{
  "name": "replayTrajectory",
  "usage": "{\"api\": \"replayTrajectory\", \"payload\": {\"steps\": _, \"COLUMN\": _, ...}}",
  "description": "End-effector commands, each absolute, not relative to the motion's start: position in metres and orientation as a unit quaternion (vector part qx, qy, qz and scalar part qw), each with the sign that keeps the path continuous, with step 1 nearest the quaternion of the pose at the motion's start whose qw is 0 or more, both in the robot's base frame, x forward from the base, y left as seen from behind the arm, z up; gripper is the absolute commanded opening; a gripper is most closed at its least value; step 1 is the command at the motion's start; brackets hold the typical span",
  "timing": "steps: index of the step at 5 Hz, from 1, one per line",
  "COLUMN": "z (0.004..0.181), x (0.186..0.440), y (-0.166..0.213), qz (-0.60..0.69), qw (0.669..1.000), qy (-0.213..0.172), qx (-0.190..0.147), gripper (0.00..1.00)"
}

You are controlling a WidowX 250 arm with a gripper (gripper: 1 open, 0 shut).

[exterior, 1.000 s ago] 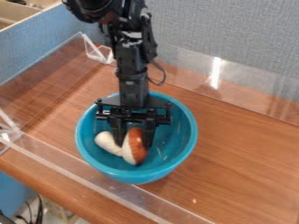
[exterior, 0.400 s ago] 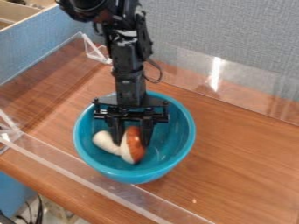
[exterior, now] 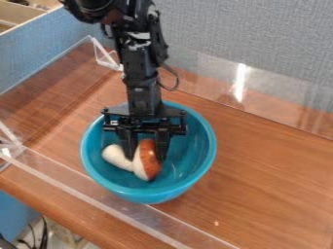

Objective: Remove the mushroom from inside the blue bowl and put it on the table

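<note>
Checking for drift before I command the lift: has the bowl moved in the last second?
Yes. The bowl has shifted slightly to the left against the clear front wall, with the mushroom inside, under the gripper.

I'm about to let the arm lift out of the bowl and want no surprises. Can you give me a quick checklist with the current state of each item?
1. Gripper down inside the blue bowl: ok.
2. Fingers closed on the mushroom cap: ok.
3. Mushroom clear of the bowl floor: cannot tell.
4. Grip firm enough for the lift: cannot tell.
5. Bowl upright on the table: ok.
6. Bare table beside the bowl for setting down: ok, to its right.
</note>
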State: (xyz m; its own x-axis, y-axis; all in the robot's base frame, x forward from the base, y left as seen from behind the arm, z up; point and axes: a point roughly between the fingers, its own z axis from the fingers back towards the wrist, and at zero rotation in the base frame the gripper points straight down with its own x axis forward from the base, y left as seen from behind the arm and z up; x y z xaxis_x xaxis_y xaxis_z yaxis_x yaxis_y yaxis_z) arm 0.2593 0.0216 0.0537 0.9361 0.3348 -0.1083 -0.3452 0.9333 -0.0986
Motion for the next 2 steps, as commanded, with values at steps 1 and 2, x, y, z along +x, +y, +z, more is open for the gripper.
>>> {"api": "replayTrajectory", "payload": {"steps": 1, "z": 0.0788, "x": 0.2679, "y": 0.0289, "qz": 0.180, "qw": 0.982, "qy": 0.003, "qx": -0.062, "gripper": 0.00}}
{"api": "replayTrajectory", "payload": {"steps": 2, "z": 0.0844, "x": 0.2694, "y": 0.0303, "qz": 0.180, "qw": 0.982, "qy": -0.001, "qx": -0.063, "gripper": 0.00}}
